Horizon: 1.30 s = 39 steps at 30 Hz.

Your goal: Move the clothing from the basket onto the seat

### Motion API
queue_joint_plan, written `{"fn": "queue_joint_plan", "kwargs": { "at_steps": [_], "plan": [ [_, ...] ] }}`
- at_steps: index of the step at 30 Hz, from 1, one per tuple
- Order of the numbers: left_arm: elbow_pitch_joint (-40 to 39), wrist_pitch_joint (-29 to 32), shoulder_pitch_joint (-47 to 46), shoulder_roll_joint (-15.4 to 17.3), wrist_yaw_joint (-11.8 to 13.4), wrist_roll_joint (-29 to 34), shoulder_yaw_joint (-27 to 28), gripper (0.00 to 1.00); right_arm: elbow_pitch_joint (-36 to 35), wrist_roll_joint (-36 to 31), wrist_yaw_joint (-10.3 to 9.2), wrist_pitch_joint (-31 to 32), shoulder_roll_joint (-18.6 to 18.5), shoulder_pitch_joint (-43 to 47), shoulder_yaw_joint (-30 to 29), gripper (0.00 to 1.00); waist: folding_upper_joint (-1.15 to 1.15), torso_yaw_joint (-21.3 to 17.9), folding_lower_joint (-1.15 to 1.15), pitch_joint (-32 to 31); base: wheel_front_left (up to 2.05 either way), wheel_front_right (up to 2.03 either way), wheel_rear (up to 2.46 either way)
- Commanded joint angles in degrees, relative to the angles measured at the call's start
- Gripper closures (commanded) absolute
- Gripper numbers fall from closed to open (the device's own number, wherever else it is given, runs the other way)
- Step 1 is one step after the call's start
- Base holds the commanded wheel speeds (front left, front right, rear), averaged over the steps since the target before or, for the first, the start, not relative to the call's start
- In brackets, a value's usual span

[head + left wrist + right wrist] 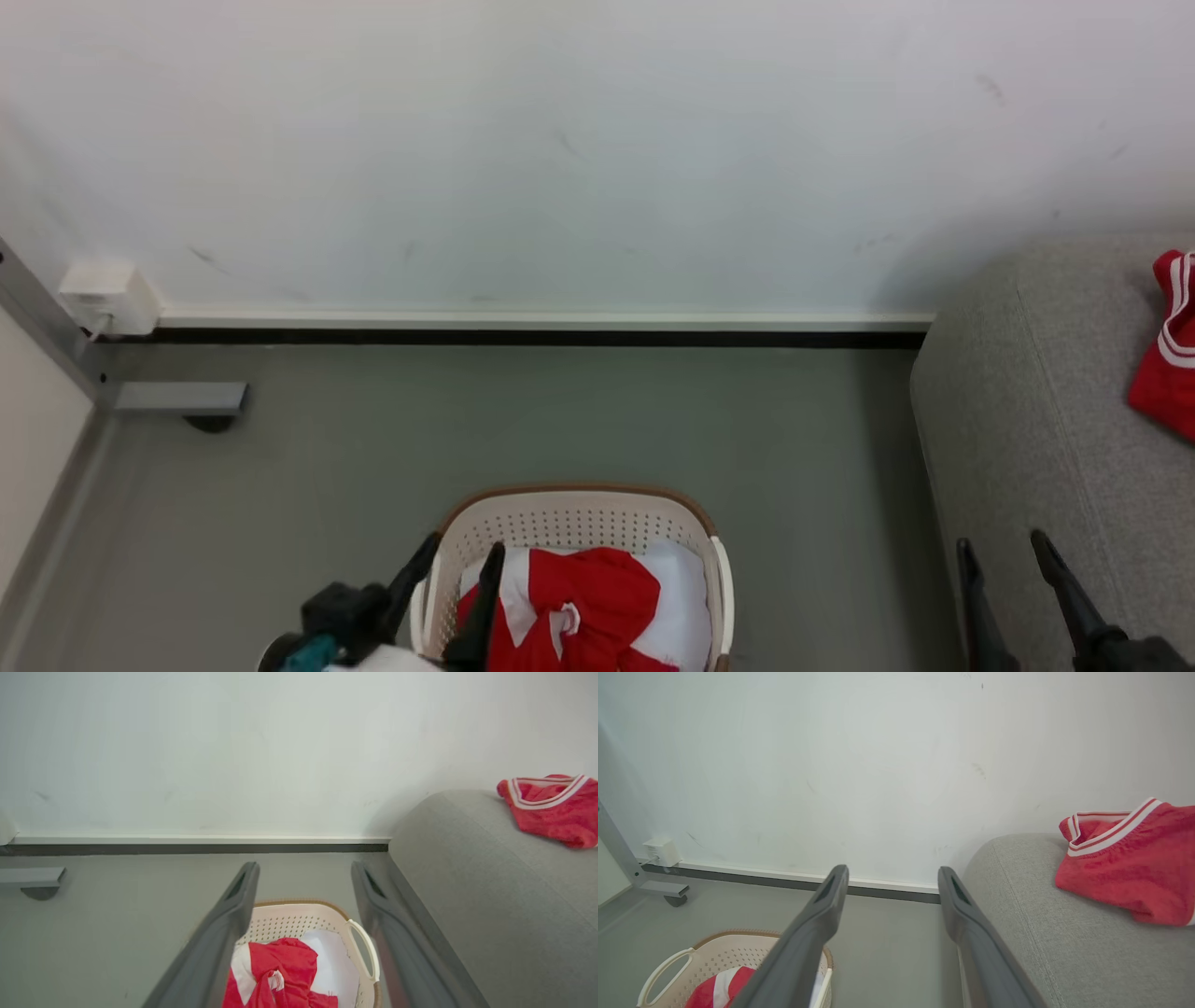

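Observation:
The cream basket (579, 509) stands on the floor at the bottom centre, holding crumpled red clothing (579, 597) with white trim on a white sheet. My left gripper (462, 555) hangs open over the basket's left rim, one finger outside and one above the clothing; the left wrist view has its fingers (233, 914) spread above the basket (289, 912). The grey seat (1027, 392) fills the right side, with another red garment (1167, 355) lying on it. My right gripper (1001, 543) is open over the seat's left edge, holding nothing.
A white wall with a dark baseboard runs behind. A white socket box (107, 297) and a grey metal foot with a caster (182, 399) sit at the far left. Bare grey-green floor lies between basket, wall and seat.

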Motion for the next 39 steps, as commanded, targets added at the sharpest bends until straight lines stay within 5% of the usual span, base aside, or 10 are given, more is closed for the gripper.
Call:
{"fn": "queue_joint_plan", "kwargs": {
  "at_steps": [1,16,30,39],
  "plan": [
    [2.0,0.5,-3.0,0.0,0.1,0.9,-0.7,0.0,-0.5,0.4,-0.14,0.0,0.0,-1.6,0.4,0.0,0.0,-1.4,0.0,3.1,0.0,0.0,0.0],
    [25.7,16.6,-27.9,-1.6,5.4,2.4,-4.4,0.0,-3.8,5.4,-0.14,0.0,0.0,-15.2,6.8,0.0,0.0,-12.8,0.0,24.3,0.0,0.0,0.0],
    [39.6,21.9,-41.5,5.9,16.2,5.2,-2.1,0.0,-7.9,12.7,-0.15,0.0,0.0,-21.8,12.2,0.0,0.0,-21.8,0.0,39.5,0.0,0.0,0.0],
    [43.4,23.3,-46.5,9.3,19.5,6.0,-2.7,0.0,-9.6,15.2,-0.14,0.0,0.0,-22.9,14.5,0.0,0.0,-23.5,0.0,43.8,0.0,0.0,0.0]
  ]
}}
